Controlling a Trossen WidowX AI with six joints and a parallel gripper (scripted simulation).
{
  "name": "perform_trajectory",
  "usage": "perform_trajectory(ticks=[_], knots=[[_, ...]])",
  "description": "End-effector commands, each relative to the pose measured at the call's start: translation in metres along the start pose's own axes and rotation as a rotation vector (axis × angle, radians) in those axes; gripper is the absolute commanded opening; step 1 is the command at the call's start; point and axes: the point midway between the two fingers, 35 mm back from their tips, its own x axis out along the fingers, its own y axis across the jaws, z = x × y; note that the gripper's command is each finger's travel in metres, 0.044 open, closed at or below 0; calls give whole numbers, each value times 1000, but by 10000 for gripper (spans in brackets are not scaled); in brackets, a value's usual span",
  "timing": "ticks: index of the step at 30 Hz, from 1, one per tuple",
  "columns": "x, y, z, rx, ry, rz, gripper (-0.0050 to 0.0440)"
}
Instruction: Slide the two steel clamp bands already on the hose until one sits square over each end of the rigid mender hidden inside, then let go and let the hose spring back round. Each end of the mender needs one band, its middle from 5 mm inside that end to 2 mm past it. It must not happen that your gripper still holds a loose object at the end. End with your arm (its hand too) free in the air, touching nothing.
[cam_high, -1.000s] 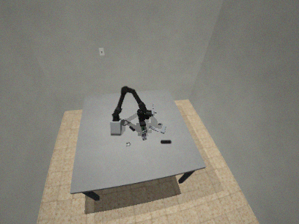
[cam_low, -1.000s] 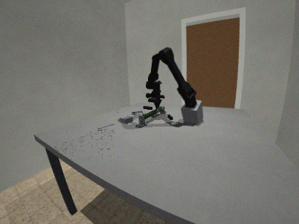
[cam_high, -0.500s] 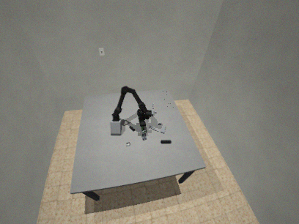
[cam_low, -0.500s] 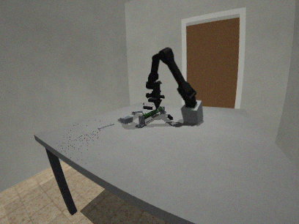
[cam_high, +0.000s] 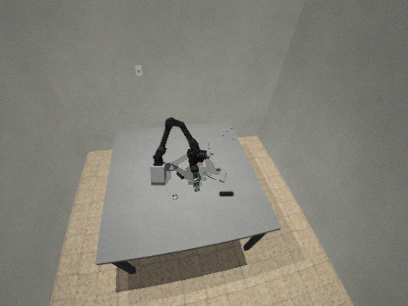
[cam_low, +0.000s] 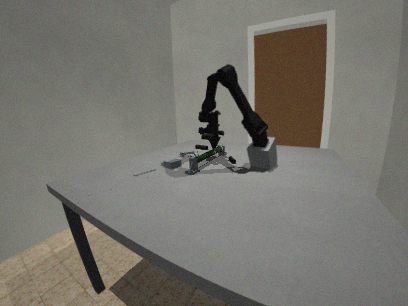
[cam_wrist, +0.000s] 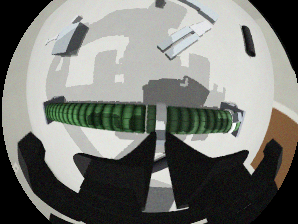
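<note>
The ribbed green hose (cam_wrist: 100, 115), held off the grey tabletop (cam_low: 280, 220) mid-scene, has a thin steel clamp band (cam_wrist: 158, 117) pinched in the black jaws, so band-sliding looks under way; next, a square push along the hose, with open room either side.
</note>
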Motion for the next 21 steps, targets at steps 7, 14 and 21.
perform_trajectory(ticks=[7, 14, 21], knots=[[0, 11, 0, -3, -1, 4, 0], [0, 17, 0, -3, -1, 4, 0], [0, 23, 0, -3, -1, 4, 0]])
